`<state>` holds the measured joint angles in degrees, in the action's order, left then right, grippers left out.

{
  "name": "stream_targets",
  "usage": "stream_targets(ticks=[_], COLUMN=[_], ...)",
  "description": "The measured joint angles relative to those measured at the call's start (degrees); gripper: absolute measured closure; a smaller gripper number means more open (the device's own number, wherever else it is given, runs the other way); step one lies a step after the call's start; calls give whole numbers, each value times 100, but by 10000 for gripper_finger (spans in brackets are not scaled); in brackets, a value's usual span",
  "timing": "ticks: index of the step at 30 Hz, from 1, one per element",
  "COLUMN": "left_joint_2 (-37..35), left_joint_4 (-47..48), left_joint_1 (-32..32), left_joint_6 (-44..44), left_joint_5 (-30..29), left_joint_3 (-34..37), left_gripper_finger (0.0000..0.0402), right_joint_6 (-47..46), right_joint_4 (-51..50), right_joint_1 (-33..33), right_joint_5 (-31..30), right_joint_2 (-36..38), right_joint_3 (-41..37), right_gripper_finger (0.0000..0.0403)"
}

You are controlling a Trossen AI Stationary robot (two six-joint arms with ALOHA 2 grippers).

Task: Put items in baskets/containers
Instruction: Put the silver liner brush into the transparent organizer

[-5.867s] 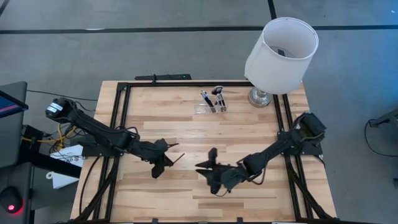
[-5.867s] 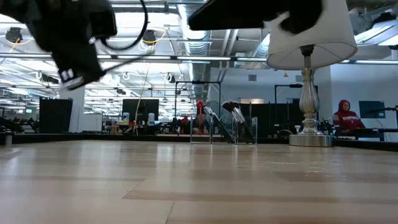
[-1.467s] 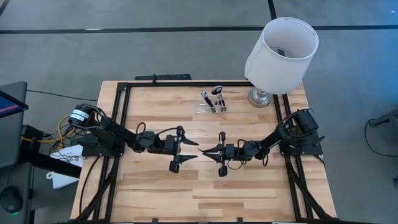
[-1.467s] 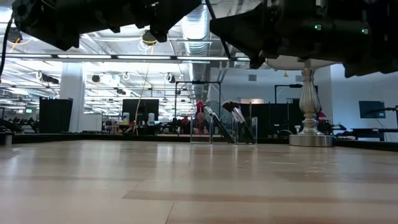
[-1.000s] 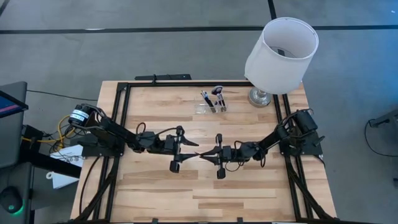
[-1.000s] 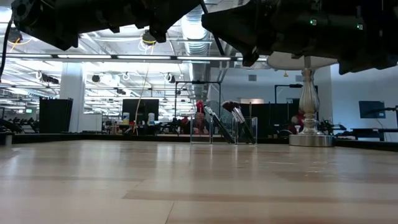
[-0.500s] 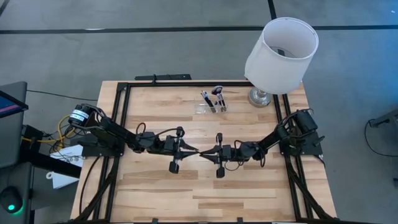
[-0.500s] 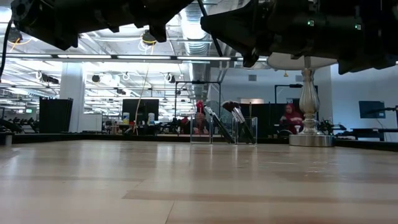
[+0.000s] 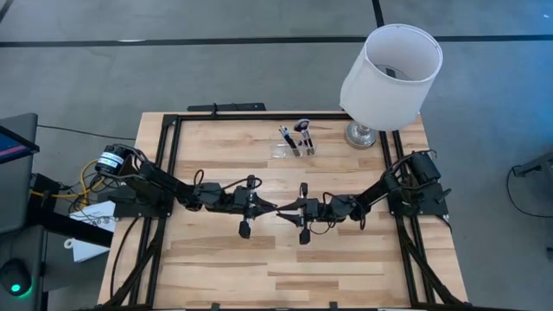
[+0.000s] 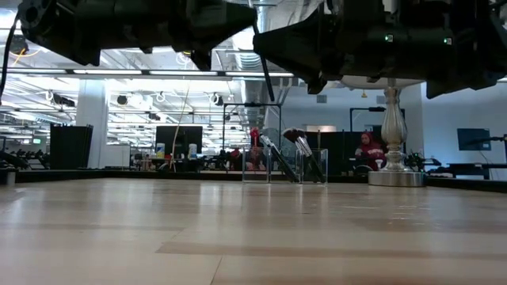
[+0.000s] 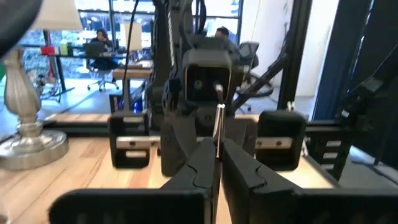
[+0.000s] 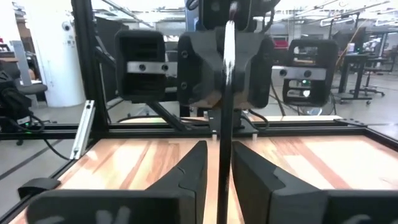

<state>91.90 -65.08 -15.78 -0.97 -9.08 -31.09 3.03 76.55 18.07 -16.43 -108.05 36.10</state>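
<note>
Both grippers meet high above the table's middle, facing each other. My left gripper [image 9: 270, 207] [image 11: 216, 152] is shut on a slim makeup brush [image 10: 264, 75] that stands nearly upright. My right gripper [image 9: 283, 210] [image 12: 219, 149] is open, one finger on each side of the same brush [image 12: 225, 93]; a gap shows beside one finger. The clear organizer [image 9: 292, 149] [image 10: 285, 166] stands near the far edge, with several brushes leaning in it. My left gripper pinches the brush's thin shaft [image 11: 217, 134] between its two fingertips, coming level from the table's left, fingers across the shaft. The brush is lifted clear of the table and nearly upright, its pale part [image 11: 221, 109] above the fingers and its lower end [image 10: 268, 96] below them.
A white-shaded lamp [image 9: 393, 69] stands at the far right corner on a silver base [image 10: 394, 178], just right of the organizer. A black frame [image 9: 168, 155] rims the wooden table. People sit in the room beyond the table.
My right gripper has stayed near the table's middle, and its fingers now stand around the brush. The left gripper has kept the brush held and brought it higher, toward the right gripper.
</note>
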Motion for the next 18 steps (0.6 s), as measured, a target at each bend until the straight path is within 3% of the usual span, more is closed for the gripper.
stream_targets(ticks=[12,18], left_joint_2=[-7,-2], left_joint_4=[342,530], left_joint_1=[104,161], left_joint_6=[141,192], left_joint_5=[185,227], left_joint_3=[-2,-4], left_gripper_finger=[389,389], right_joint_6=[-1,-7], right_joint_4=[-46,-1123], right_joint_1=[-71,-145], right_joint_5=[12,127], right_joint_2=[-7,-5], right_joint_3=[217,600], right_gripper_finger=[338,337])
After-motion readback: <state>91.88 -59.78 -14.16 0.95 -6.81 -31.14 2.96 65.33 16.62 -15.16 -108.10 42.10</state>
